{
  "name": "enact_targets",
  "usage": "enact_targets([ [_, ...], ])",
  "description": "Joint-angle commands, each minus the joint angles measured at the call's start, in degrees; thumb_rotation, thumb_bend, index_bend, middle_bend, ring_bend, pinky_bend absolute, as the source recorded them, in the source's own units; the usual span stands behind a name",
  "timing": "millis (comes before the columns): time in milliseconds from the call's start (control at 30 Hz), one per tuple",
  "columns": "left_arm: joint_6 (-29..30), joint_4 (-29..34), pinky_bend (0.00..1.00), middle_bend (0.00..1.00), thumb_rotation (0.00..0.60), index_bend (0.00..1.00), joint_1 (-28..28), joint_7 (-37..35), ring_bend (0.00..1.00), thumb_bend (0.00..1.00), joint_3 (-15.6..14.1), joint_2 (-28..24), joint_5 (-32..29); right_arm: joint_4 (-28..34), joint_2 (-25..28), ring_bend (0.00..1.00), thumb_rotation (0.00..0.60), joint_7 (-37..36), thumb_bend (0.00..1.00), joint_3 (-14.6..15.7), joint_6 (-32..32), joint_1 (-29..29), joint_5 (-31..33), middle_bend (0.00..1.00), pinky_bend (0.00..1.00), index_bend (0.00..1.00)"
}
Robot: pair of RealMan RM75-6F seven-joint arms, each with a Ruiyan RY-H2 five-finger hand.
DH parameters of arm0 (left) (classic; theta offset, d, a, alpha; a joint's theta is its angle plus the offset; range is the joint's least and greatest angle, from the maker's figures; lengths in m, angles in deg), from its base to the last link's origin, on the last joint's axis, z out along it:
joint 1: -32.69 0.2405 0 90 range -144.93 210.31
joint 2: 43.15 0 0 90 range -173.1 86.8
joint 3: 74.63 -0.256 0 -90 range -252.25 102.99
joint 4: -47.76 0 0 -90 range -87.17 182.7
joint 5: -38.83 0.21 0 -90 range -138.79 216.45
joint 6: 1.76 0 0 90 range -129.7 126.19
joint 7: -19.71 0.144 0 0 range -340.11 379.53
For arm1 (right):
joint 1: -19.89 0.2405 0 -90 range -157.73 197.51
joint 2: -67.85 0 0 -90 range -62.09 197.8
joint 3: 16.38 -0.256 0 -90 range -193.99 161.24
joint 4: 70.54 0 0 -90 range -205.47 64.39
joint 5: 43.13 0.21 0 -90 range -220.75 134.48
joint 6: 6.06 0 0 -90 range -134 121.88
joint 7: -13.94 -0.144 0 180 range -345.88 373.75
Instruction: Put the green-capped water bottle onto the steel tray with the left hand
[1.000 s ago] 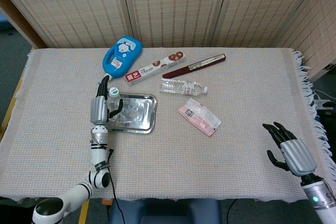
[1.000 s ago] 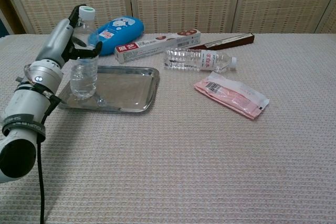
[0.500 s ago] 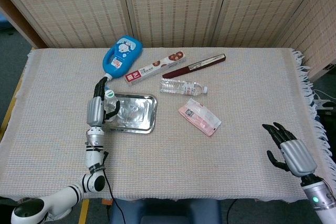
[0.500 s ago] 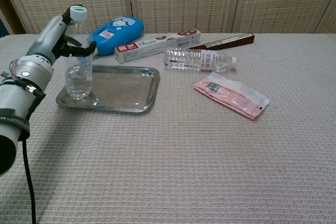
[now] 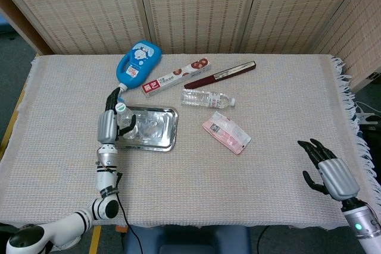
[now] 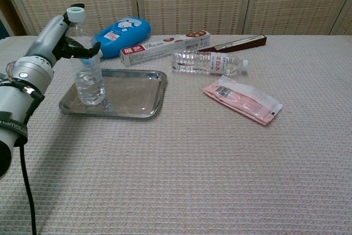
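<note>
Woven screens stand behind a table [image 5: 190, 206] covered with a pale textured cloth. On its far left part lies the steel tray [image 6: 137, 94], and the green-capped bottle [image 6: 88, 70] leans to the left on the tray's left end, its long axis tilted and its base on the steel. The left hand [image 6: 58, 34] is at the upper part of the bottle, on its left side, with the fingers [image 6: 82, 53] nearly straight and open beside the bottle; it does not seem to grasp the bottle firmly. So the bottle lies directly to the right of the palm, and the open hand should not leave toward the left, where the thumb drags the bottle along, nor push right, because a tall bottle could easily tip over. The right hand [image 5: 327, 168] is far away at the near right edge of the table, with the fingers spread and holding nothing. Beyond the tray lie a blue bottle [image 5: 138, 60], a long box [image 5: 175, 77] and a second clear bottle [image 5: 207, 98] on its side. The placing looks almost finished.
</note>
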Motion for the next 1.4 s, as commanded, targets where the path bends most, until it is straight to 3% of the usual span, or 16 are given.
enact_targets([
  [33, -0.65, -0.05, 0.29, 0.00, 0.600, 0.00, 0.13, 0.27, 0.00, 0.40, -0.23, 0.02, -0.32, 0.02, -0.01, 0.00, 0.600, 0.05, 0.25, 0.02, -0.08, 0.01, 0.03, 0.09, 0.20, 0.01],
  [533, -6.36, 5.18, 0.29, 0.00, 0.600, 0.00, 1.62, 8.61, 0.00, 0.38, -0.55, -4.10, -5.68, 0.13, 0.19, 0.00, 0.600, -0.17, 0.25, 0.07, 0.01, -0.01, -0.05, 0.09, 0.20, 0.01],
  [1400, -8.83, 11.86, 0.29, 0.00, 0.600, 0.00, 3.55, 12.09, 0.00, 0.34, -0.72, -9.05, -9.74, 0.15, 0.20, 0.00, 0.600, -0.28, 0.25, 0.12, 0.03, 0.01, -0.17, 0.09, 0.20, 0.01],
])
